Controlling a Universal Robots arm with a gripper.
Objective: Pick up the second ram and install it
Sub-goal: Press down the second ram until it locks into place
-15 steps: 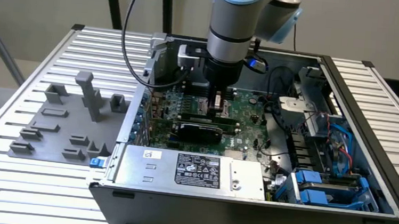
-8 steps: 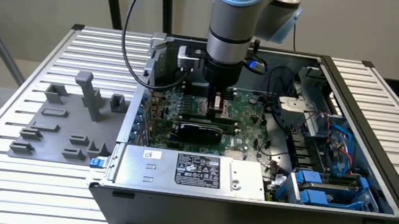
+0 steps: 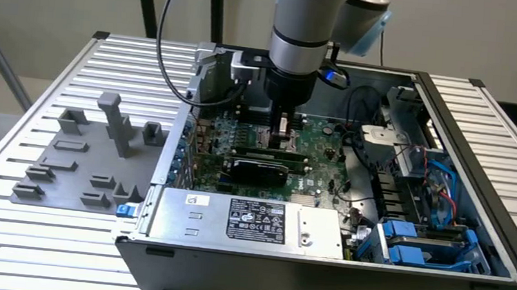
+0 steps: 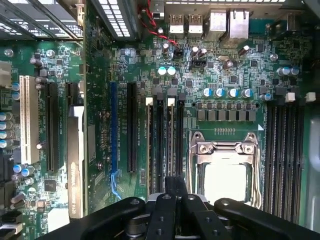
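Observation:
My gripper (image 4: 175, 186) is down inside the open computer case (image 3: 478, 169), over the memory slots beside the silver processor socket (image 4: 225, 170). The second ram (image 4: 171, 140) shows edge-on as a thin stick standing in a slot with a white latch, and it runs straight in between my fingertips. The fingers (image 4: 162, 205) are close together, shut on its near part. Another thin stick (image 4: 149, 140) stands in the neighbouring white-latched slot. In the exterior view the gripper (image 3: 282, 138) is low over the green motherboard (image 3: 324, 140), just behind the black card.
A wide black card (image 3: 261, 167) lies across the board in front of the gripper. A silver power supply (image 3: 243, 220) fills the case's near side. Cables and blue drive bays (image 3: 417, 244) sit at the exterior view's right. A grey tray with plastic blocks (image 3: 92, 153) lies outside the case.

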